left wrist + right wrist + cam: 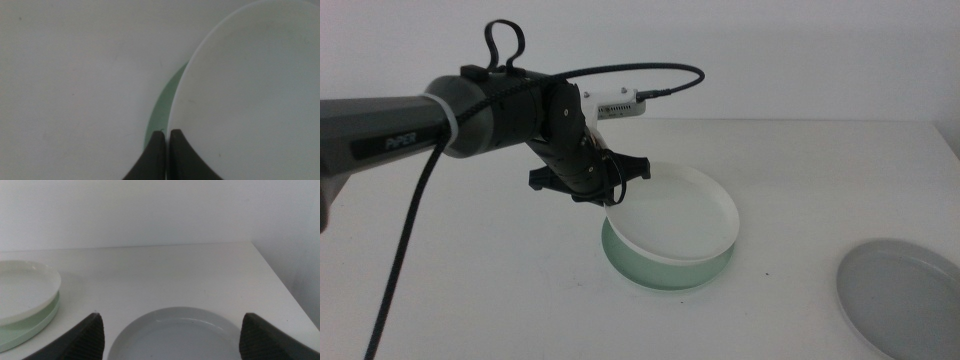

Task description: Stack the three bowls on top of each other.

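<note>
My left gripper [610, 195] is shut on the back-left rim of the white bowl [675, 215] and holds it tilted, its front side resting on the mint green bowl [650, 272] beneath. The left wrist view shows my shut left gripper [167, 132] on the white bowl's [250, 90] rim, with a sliver of the green bowl [162, 107] under it. The grey bowl [905, 295] lies alone at the front right. My right gripper [171, 316] is open and empty high in front of the grey bowl [175, 335], out of the middle view. The right wrist view also shows the white bowl [22, 287] on the green bowl [25, 325].
The white table [800, 150] ends at a white wall behind. Its right edge runs close to the grey bowl. The left arm and its black cable reach in from the left over the table.
</note>
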### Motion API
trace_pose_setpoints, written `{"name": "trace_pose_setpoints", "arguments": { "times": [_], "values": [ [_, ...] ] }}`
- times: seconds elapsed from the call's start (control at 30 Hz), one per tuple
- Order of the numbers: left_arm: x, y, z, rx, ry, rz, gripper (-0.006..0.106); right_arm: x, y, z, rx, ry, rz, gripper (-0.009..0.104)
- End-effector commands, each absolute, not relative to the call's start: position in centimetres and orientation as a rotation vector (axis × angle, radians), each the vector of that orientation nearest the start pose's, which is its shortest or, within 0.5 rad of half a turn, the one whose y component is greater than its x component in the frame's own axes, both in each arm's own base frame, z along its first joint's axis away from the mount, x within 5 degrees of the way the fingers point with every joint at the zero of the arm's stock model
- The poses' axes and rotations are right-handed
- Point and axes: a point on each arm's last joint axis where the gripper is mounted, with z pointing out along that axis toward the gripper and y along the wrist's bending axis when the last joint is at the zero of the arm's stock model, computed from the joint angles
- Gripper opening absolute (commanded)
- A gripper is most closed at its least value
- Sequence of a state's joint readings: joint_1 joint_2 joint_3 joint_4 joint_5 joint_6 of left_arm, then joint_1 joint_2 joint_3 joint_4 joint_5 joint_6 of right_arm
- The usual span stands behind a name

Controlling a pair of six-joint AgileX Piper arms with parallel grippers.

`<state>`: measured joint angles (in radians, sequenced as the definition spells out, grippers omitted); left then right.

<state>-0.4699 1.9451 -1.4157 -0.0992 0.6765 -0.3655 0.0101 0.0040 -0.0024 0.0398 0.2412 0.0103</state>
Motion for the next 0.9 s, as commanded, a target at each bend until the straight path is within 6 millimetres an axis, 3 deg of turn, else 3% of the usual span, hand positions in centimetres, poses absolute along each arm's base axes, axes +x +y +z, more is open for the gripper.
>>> {"name": "trace_pose_setpoints", "arguments": {
  "times": [0.0, 0.33, 0.47, 0.57, 0.7, 0.83, 0.87],
  "values": [
    [36.9, -19.4, 19.9, 0.043, 2.737, -0.371, -0.002, 5.6, 0.1, 19.2, 0.019, 1.715, 0.043, 0.093],
    [37.1, -19.5, 18.1, 0.04, 2.789, -0.347, -0.001, 5.6, 0.1, 19.2, 0.019, 1.715, 0.043, 0.093],
    [36.9, -19.5, 17.9, 0.047, 2.818, -0.341, 0.007, 5.6, 0.1, 19.2, 0.019, 1.715, 0.043, 0.093],
    [36.8, -19.5, 17.9, 0.097, 2.821, -0.335, 0.022, 5.6, 0.1, 19.2, 0.019, 1.715, 0.043, 0.093],
    [36.4, -19.4, 18.3, 0.205, 2.833, -0.313, 0.056, 5.6, 0.1, 19.2, 0.019, 1.715, 0.043, 0.093],
    [35.8, -18.7, 21.3, 0.312, 2.776, -0.291, 0.094, 5.6, 0.1, 19.2, 0.019, 1.715, 0.043, 0.093],
    [35.5, -18.3, 22.7, 0.313, 2.749, -0.295, 0.094, 5.6, 0.1, 19.2, 0.019, 1.715, 0.043, 0.093]
  ]
}}
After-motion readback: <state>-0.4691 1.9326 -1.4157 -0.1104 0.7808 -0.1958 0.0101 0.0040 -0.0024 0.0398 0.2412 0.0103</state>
